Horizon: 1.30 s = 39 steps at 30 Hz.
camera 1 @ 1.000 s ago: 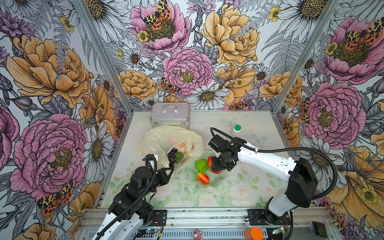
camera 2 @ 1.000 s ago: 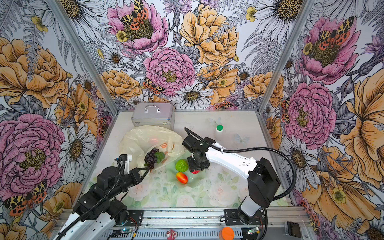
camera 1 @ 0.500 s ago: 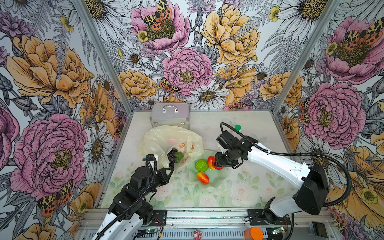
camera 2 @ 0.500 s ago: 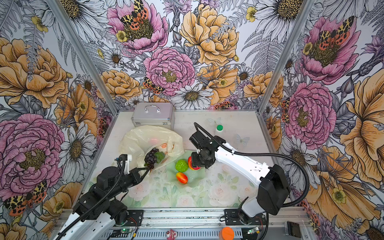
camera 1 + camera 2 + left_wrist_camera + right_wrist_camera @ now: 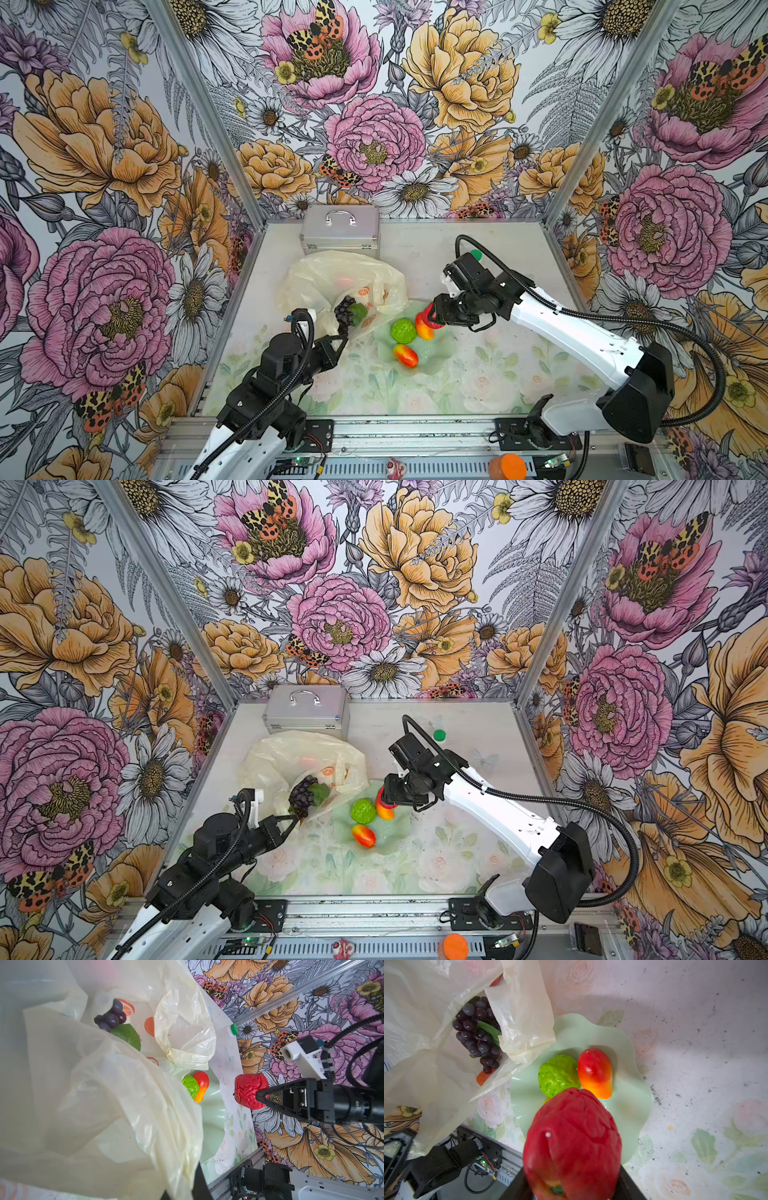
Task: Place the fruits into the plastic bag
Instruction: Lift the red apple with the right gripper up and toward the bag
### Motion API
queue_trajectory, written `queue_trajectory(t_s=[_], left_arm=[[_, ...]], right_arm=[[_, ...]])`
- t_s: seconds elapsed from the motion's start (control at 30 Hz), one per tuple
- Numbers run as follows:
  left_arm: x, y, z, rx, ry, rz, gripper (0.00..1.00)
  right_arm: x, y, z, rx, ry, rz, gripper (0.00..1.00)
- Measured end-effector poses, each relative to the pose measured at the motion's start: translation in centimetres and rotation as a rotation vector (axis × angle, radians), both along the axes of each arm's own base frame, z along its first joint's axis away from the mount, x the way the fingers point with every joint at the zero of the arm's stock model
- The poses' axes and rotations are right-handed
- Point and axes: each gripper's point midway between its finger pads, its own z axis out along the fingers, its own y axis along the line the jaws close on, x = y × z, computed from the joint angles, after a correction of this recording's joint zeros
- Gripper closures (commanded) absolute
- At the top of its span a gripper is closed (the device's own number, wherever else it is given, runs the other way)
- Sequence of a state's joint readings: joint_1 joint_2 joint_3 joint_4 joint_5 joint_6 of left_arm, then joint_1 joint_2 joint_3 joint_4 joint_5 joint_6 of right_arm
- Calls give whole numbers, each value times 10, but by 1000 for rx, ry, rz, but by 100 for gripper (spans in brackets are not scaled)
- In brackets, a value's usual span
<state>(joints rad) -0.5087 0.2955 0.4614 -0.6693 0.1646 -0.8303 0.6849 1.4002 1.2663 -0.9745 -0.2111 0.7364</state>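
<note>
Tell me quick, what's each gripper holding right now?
Left gripper: closed on the edge of the plastic bag.
Right gripper: closed on the red fruit.

Both top views look from high above the front edge of the tabletop [image 5: 415,249] down toward its back. The left wrist camera sits close against the plastic bag [image 5: 104,1084]. The right wrist camera looks down past the red apple [image 5: 571,1142] at the green dish [image 5: 633,1084], which all views show.

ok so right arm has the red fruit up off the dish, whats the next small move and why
Probably swing the red apple sideways to the mouth of the plastic bag. The right pincer grips it above the dish, not yet over the bag, while the left pincer pinches the bag's edge near the grape bunch, propping the opening.
</note>
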Motion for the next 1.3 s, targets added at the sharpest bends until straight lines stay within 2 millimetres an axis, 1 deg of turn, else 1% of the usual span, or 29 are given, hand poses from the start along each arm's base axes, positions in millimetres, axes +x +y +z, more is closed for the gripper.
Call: queue_trajectory(t_s=[0.27, 0.5, 0.77, 1.1, 1.3], left_arm=[[0, 0, 0, 0, 0, -3, 100], [0, 0, 0, 0, 0, -3, 100], [0, 0, 0, 0, 0, -3, 100], [0, 0, 0, 0, 1, -3, 100], [0, 0, 0, 0, 1, -3, 100]], right_arm=[[20, 11, 42, 88, -95, -15, 60], [31, 16, 73, 144, -159, -21, 60], [42, 26, 113, 208, -242, -11, 60], [60, 42, 151, 264, -316, 15, 60], [73, 57, 166, 295, -334, 32, 61]])
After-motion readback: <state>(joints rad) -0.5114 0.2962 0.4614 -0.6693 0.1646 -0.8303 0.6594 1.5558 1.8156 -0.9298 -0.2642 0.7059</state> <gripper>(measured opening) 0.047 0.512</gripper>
